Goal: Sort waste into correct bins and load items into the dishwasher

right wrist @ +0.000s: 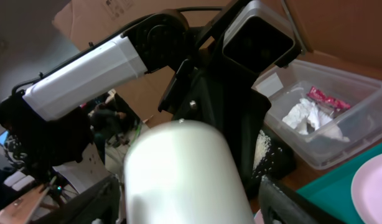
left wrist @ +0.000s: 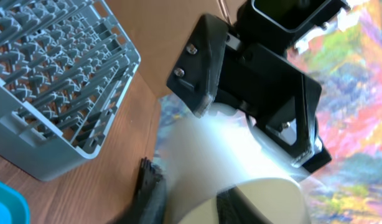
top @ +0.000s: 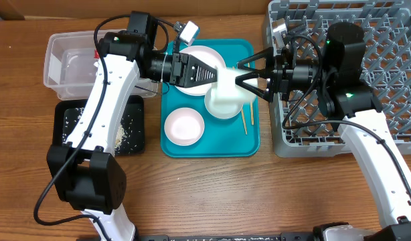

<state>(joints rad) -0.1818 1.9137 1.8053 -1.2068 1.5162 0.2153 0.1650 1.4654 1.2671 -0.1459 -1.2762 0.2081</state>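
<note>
Cup point(top: 225, 97) in mid-air over teal tray point(top: 252, 144), between L gripper point(top: 217, 72) and R gripper point(top: 239, 73), which meet tip to tip.

We see R fingers point(right wrist: 290, 205) spread wide, one each side of cup body; we cannot tell whether they press on it. In L wrist view, one L finger point(left wrist: 147, 193) sits outside the cup wall and the other inside the rim; we cannot tell whether they pinch it. On teal tray: small plate point(top: 184, 126) at front, large plate point(top: 202, 57) at rear under L gripper, chopsticks point(top: 245, 120) beside bowl. Clear tub point(top: 58, 67) holds red wrapper point(right wrist: 328, 98) and tissue point(right wrist: 309, 115). Black tray point(top: 65, 144) in front of tub holds rice point(top: 122, 130). Dish rack point(top: 393, 67) stands on R side, just beside teal tray.
</note>
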